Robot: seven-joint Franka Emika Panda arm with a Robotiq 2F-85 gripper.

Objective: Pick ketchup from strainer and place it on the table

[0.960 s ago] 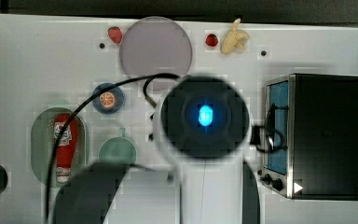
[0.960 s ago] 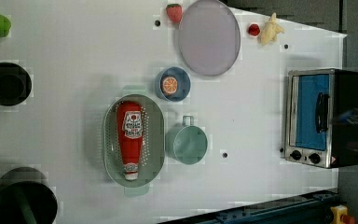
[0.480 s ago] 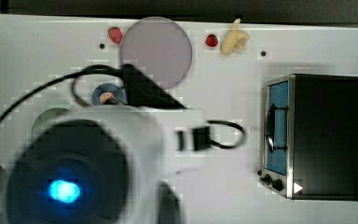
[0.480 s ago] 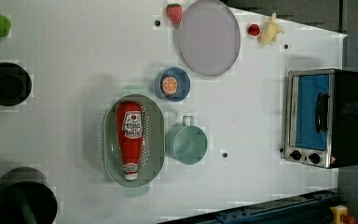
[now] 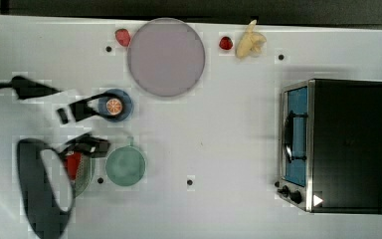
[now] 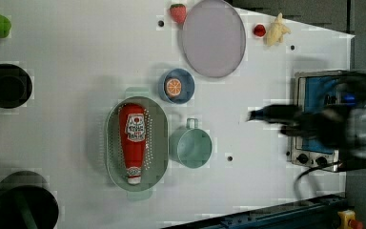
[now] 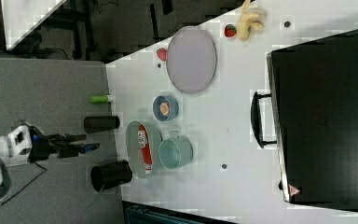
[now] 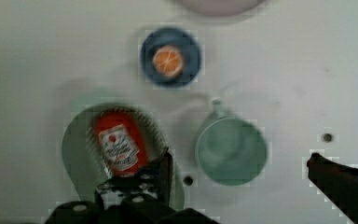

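Observation:
The ketchup (image 6: pixel 134 136) is a red bottle with a white label. It lies in the pale green strainer (image 6: pixel 113 162) with its white cap toward the left view's bottom. In the wrist view the ketchup (image 8: pixel 119 147) and strainer (image 8: pixel 77 149) sit below my gripper (image 8: pixel 238 159), which is open wide with nothing between its fingers. One dark finger (image 8: pixel 154 173) hangs over the strainer's rim and the other (image 8: pixel 338 179) over bare table (image 8: pixel 298 93). The right view shows the gripper (image 7: pixel 85 143) well above the scene. In the top view my arm (image 5: pixel 40 194) covers part of the strainer (image 5: pixel 85 178), and a patch of the ketchup (image 5: pixel 73 163) shows.
A teal cup (image 6: pixel 190 145) stands right beside the strainer. A blue bowl (image 6: pixel 176 87) with an orange slice and a grey-lilac plate (image 6: pixel 213 38) lie beyond it. A toaster oven (image 5: pixel 335 144) stands at the top view's right. Black cylinders (image 6: pixel 7 86) line the left view's left edge.
In the top view my arm has swept from the table's middle to the lower left, over the strainer. It has also come into the left view. The ketchup has not moved.

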